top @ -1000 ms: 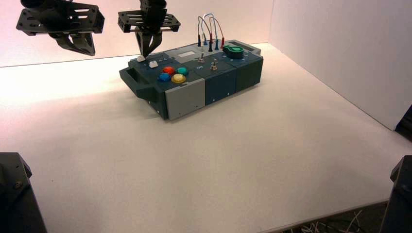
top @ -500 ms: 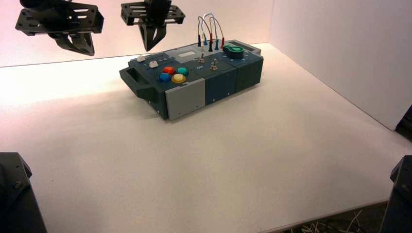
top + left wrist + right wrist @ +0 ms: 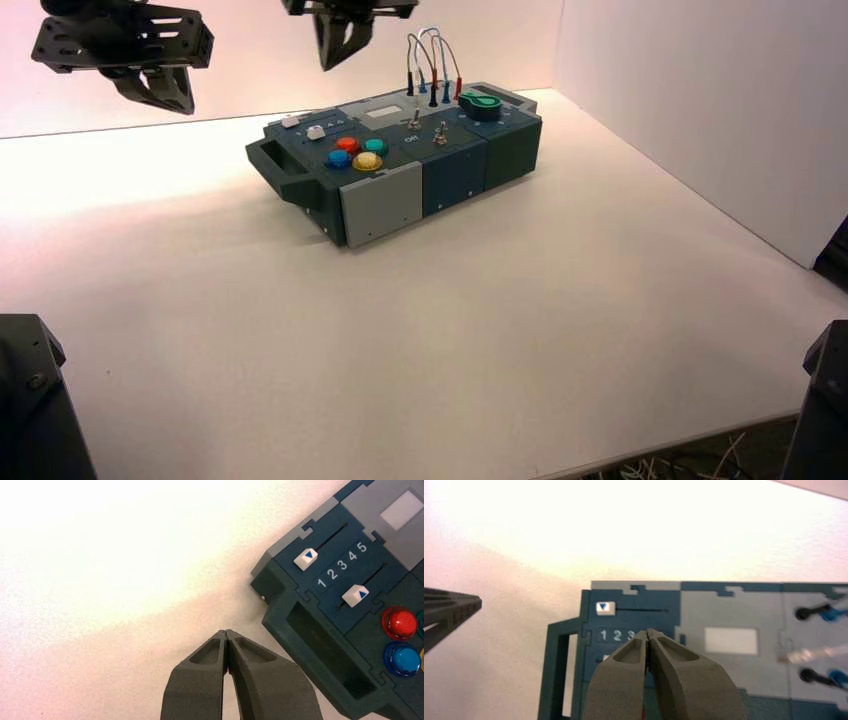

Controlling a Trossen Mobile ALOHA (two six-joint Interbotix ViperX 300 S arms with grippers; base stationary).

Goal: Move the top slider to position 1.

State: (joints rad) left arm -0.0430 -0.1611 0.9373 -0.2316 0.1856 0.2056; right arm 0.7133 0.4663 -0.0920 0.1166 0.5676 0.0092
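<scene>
Left gripper (image 3: 160, 92) parked high off the box's left, fingers closed, empty. Top slider (image 3: 305, 559) sits at the track end by the 1 mark, on the box's (image 3: 455, 172) far left corner, so the move looks done; next is just clearing away. Right gripper (image 3: 340, 50) hangs above the box, tips pressed together, holding nothing.

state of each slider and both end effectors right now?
top slider: at the track's end beside 1
lower slider: between 1 and 2
left end effector: shut, empty, over the table left of the box
right end effector: shut, empty, high above the box
</scene>
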